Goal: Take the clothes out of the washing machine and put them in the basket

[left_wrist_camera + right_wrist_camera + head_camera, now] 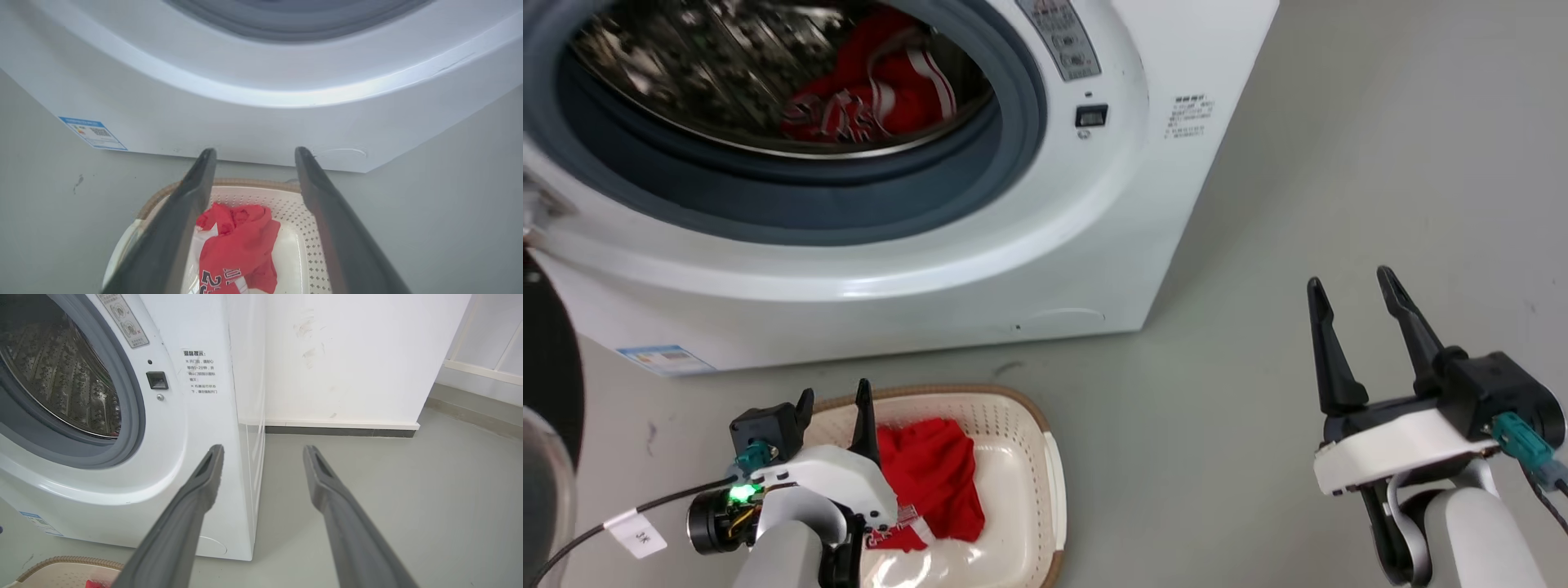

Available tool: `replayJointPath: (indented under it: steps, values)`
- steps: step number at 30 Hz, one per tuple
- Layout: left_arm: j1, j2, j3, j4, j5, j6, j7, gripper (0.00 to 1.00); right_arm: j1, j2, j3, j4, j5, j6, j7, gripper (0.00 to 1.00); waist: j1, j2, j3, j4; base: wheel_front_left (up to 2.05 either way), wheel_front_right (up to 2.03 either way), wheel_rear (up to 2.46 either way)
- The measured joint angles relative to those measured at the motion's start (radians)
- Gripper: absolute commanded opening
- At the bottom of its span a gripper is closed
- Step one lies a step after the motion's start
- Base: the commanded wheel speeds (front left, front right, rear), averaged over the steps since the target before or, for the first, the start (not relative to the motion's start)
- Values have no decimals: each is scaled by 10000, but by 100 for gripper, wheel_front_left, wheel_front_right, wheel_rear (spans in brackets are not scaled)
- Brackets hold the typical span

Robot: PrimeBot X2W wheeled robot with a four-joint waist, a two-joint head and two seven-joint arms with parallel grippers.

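Left claw (833, 400) hangs over the near-left end of the cream laundry basket (1021, 416), fingers spread and empty, tips aimed at the foot of the washing machine (1013, 269); a red numbered garment (935, 478) lies crumpled in the basket just beneath it. A second red garment with white stripes (882, 90) sits inside the steel drum (686, 73). Right claw (1352, 282) held well off to the right over grey floor (1339, 122), forearm low, fingers spread, gripping nothing.
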Motion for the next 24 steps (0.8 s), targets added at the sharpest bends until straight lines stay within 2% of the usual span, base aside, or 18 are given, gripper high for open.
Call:
replayJointPath:
  steps: [13,18,24]
  values:
    - [1642,-368,2,-4015,1037,94,0,100,1042,2,-435,-821,-138,2,652,100,-1,0,-1526,537,0,0,0]
    - [1485,-389,13,-4614,1055,92,-2,100,1136,0,-500,-1158,-127,2,779,100,0,0,-1452,600,0,0,0]
    - [268,-374,65,-4362,1099,17,-2,100,1098,2,-384,-1513,-33,2,825,100,0,0,-1023,501,0,0,0]
